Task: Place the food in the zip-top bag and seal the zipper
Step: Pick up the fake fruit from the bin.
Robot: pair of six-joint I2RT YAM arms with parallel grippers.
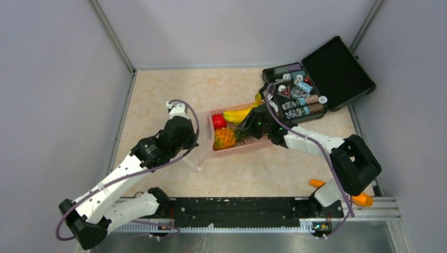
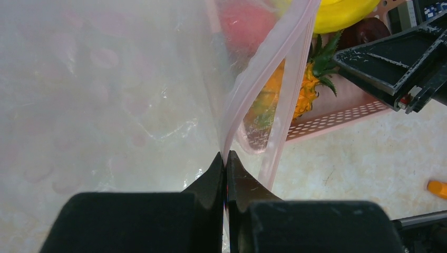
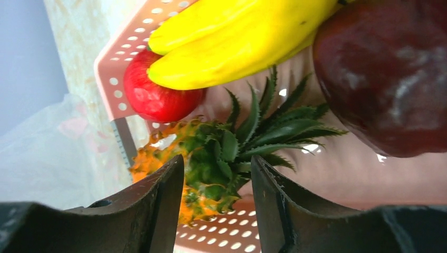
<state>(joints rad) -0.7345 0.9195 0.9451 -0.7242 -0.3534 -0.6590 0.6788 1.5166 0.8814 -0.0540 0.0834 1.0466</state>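
Over the basket (image 3: pixel 126 47): your right fingers (image 3: pixel 158 205) stand apart astride the pineapple (image 3: pixel 211 153) at its crown, gripping nothing.
Basket load: pineapple, banana (image 3: pixel 237 37), red fruit (image 3: pixel 158 97), maroon fruit (image 3: pixel 385 74); none bagged.
Bag (image 2: pixel 105 105): just left of the basket; your left fingers (image 2: pixel 208 182) are clamped on its zipper (image 2: pixel 253 79), mouth slightly agape.
Risk: leaves may slip from a crown grip; the narrow mouth could snag the pineapple.
Pose: right arm stretched low; left arm bent inward.
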